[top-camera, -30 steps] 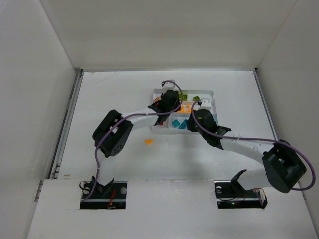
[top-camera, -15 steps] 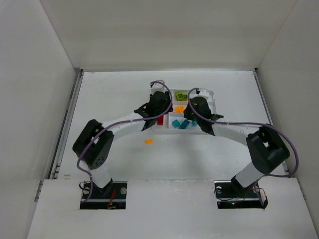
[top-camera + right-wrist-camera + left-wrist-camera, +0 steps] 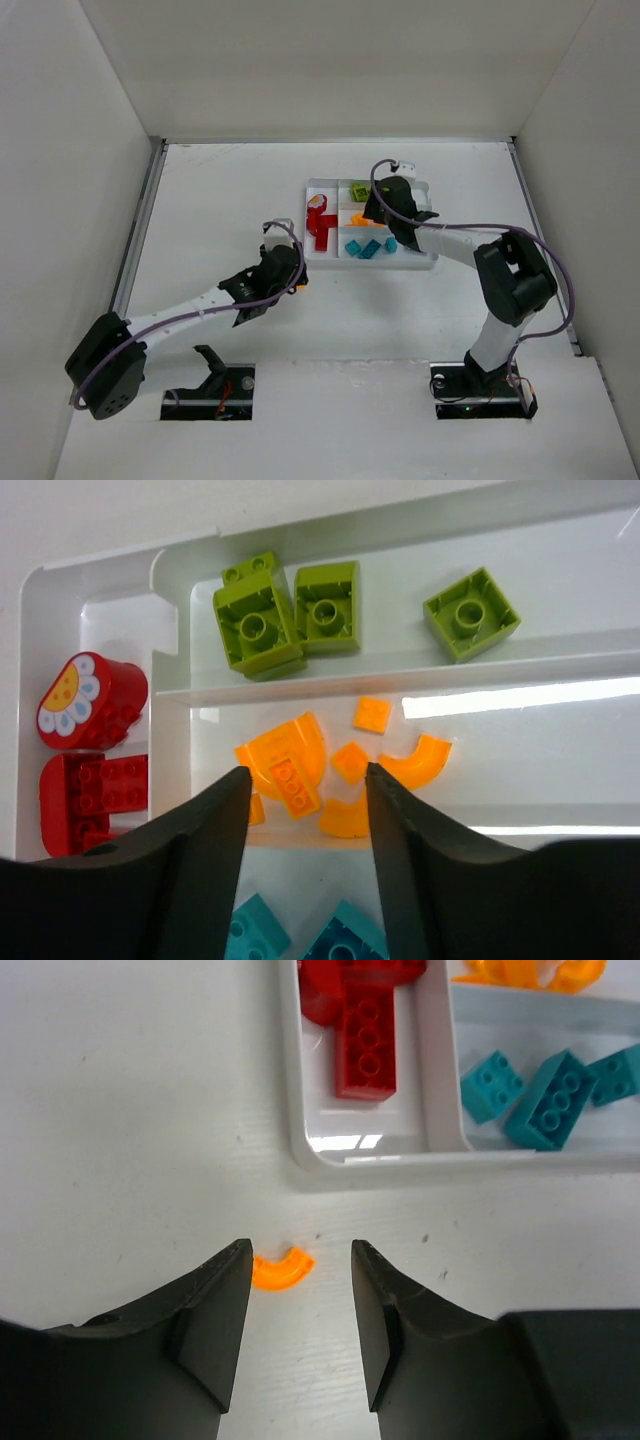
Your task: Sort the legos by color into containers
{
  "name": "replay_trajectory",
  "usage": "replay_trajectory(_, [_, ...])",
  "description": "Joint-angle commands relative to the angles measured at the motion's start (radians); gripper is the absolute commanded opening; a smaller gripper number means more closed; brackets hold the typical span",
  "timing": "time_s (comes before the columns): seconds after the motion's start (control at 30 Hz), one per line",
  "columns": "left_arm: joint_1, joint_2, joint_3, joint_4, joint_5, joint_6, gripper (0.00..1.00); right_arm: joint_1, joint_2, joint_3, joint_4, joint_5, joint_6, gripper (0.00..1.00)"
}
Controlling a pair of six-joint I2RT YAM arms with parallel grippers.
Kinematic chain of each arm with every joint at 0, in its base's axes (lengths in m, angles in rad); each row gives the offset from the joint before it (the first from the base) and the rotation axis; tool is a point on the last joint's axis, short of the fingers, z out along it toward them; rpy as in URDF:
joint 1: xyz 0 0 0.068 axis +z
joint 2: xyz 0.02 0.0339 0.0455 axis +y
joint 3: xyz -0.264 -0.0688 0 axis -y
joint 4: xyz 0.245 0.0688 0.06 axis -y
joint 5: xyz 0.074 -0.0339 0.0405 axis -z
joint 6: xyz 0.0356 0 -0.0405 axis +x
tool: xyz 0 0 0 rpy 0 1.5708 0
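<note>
A white counter [image 3: 220,200] is spreading across the middle of the top view, and plain white walls are boxing it in on three sides: a back wall [image 3: 330,60] is rising behind it, a left wall [image 3: 60,180] and a right wall [image 3: 590,150] are slanting in from the sides. A thin metal rail [image 3: 135,250] is running along the counter's left edge, and a matching strip [image 3: 543,250] is lining the right edge. At the near side a raised white panel [image 3: 340,420] is overlapping the counter. Soft, even light is falling from above, leaving only faint grey shadows. Seen close in the left wrist view, the counter's surface [image 3: 120,1160] is showing small dark specks and fine scuffs.
</note>
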Motion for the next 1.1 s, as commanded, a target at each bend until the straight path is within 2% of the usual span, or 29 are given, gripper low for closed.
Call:
replay_trajectory(0.0, [-0.029, -0.032, -0.043, -0.06, -0.042, -0.006, 0.42, 0.004, -0.026, 0.043, 0.013, 0.04, -0.033, 0.6])
replay_trajectory(0.23, [-0.083, 0.029, -0.061, -0.035, -0.039, 0.04, 0.43, 0.009, -0.154, -0.063, 0.028, 0.051, -0.036, 0.61])
replay_trajectory(0.57, [-0.102, 0.145, -0.035, -0.037, -0.111, 0.012, 0.45, 0.088, -0.309, -0.203, 0.06, 0.04, -0.036, 0.61])
replay_trajectory(0.7, [-0.098, 0.184, -0.024, -0.009, -0.097, 0.02, 0.5, 0.101, -0.328, -0.223, 0.069, 0.032, -0.033, 0.62])
replay_trajectory(1.07, [-0.083, 0.256, -0.001, 0.035, -0.093, 0.035, 0.52, 0.116, -0.32, -0.243, 0.096, 0.022, -0.022, 0.62])
